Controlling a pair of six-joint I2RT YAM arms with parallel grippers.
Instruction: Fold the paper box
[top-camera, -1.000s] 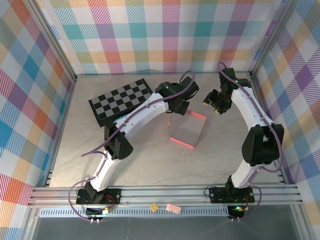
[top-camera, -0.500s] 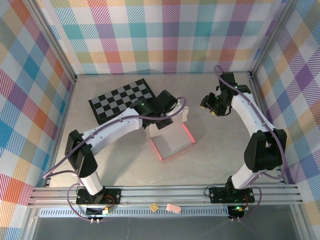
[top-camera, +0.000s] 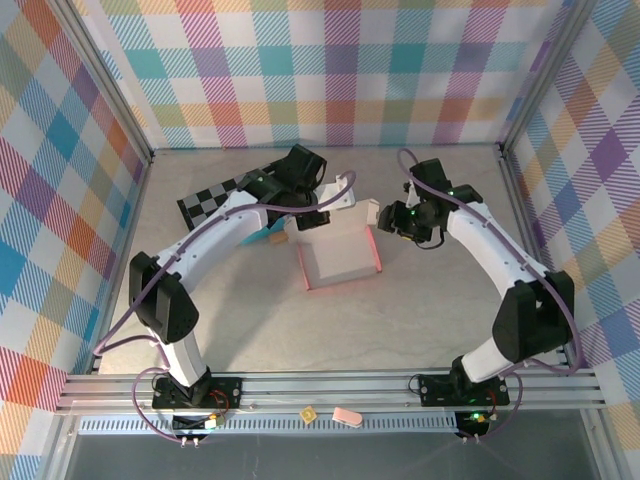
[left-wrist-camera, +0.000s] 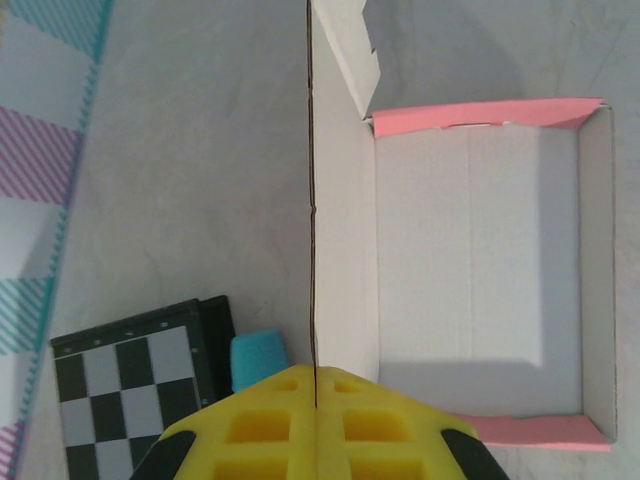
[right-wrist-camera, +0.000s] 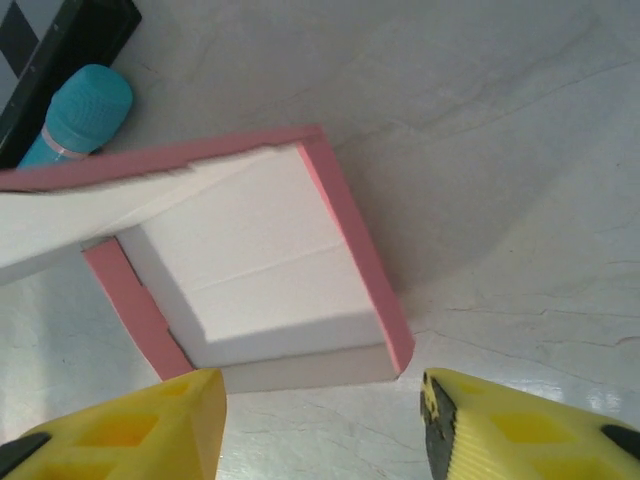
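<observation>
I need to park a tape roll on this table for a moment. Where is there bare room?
The widest bare table lies between the paper box and the near rail. The far side is crowded: checkered board, teal bar, left gripper pinching the box's raised flap, open right gripper close by.

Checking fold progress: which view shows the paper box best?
Left wrist: looks straight into the paper box, floor and both pink side walls visible, one panel edge-on in the shut left pincer. Right wrist sees it obliquely, cropped; top external shows it small.
</observation>
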